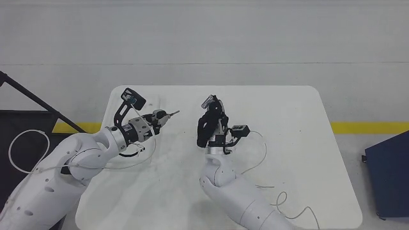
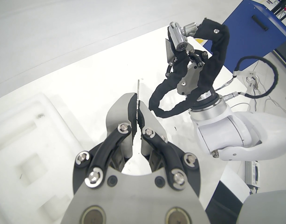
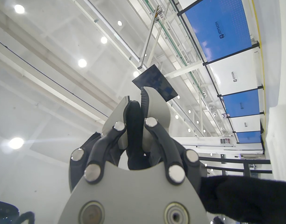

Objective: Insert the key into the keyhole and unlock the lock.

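Observation:
My left gripper [image 2: 136,99] [image 1: 162,117] is shut on a thin metal key [image 2: 138,89] [image 1: 171,113], whose blade sticks out past the fingertips toward the lock. The lock [image 2: 179,38] [image 1: 209,101] is a silver cylinder on a black fabric-covered cable loop [image 2: 217,54]; its round keyhole face [image 2: 181,46] looks toward the key. My right gripper [image 2: 174,55] [image 1: 211,111] [image 3: 134,104] holds it up above the table's middle, shut on the black cable [image 3: 134,122]. A clear gap separates the key tip and the keyhole.
The white table [image 1: 307,140] carries a white foam tray with recesses [image 2: 28,129] near the left arm and thin loose wires [image 1: 259,160] beside the right arm. A blue cabinet [image 1: 388,172] stands off the table's right edge.

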Controlling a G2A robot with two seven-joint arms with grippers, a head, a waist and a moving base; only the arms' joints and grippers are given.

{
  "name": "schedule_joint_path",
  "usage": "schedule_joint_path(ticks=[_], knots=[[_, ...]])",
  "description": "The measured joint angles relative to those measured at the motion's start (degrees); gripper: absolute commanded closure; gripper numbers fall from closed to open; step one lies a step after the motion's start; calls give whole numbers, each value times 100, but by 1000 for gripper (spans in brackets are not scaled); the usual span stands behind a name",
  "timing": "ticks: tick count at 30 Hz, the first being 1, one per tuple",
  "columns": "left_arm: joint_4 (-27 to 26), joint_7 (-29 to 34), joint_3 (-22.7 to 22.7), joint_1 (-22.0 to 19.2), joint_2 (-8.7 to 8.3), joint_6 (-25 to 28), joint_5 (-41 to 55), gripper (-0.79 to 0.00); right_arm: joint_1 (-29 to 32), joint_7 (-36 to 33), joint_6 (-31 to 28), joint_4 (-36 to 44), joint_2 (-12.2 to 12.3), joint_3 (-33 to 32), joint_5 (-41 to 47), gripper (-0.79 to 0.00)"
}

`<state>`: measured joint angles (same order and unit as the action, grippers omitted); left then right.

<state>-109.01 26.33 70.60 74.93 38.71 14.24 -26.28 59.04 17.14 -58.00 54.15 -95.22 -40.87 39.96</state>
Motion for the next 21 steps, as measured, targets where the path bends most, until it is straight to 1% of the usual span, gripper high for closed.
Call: schedule_joint_path(ticks=[6, 9, 14, 18, 21], knots=[[0, 0, 0, 0, 0, 0, 0, 0, 236, -270, 0, 146, -194, -708, -1004, 0], [0, 0, 0, 0, 0, 0, 0, 0, 399, -450, 0, 299, -297, -1009, -1323, 0], [0, 0, 0, 0, 0, 0, 0, 0, 617, -888, 0, 316, -489, -1328, -1426, 0], [0, 0, 0, 0, 0, 0, 0, 0, 689, -1358, 0, 87, -656, -1537, -1499, 0], [0, 0, 0, 0, 0, 0, 0, 0, 707, -1579, 0, -131, -771, -1664, -1622, 0]])
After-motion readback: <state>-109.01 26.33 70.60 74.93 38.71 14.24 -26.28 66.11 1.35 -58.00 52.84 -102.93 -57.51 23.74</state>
